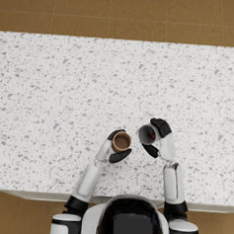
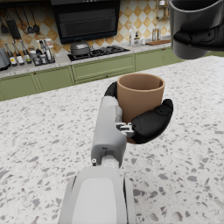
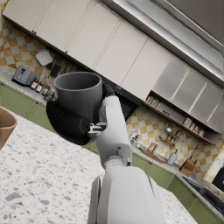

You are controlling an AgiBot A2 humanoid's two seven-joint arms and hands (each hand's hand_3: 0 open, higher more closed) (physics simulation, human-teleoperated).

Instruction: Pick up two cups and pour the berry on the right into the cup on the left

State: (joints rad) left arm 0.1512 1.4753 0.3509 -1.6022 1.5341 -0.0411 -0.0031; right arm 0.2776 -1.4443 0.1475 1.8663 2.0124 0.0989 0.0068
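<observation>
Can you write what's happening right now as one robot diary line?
left hand: holds brown cup upright | right hand: holds grey cup tilted toward it | pouring stage

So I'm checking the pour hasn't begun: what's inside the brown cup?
From the head view, the brown cup in the left hand shows only a bare brown bottom, no berry. The left wrist view sees its outside wall and a sliver of the inner wall only, so the bottom is hidden there.

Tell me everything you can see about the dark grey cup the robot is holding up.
The grey cup is a plain, smooth, handleless cup with a matte dark finish and a round open mouth. The right hand grips it around its side, lifted off the speckled counter. In the head view it is tilted, its mouth turned toward the brown cup, with something reddish just visible inside. The two cups sit close together but do not touch.
</observation>
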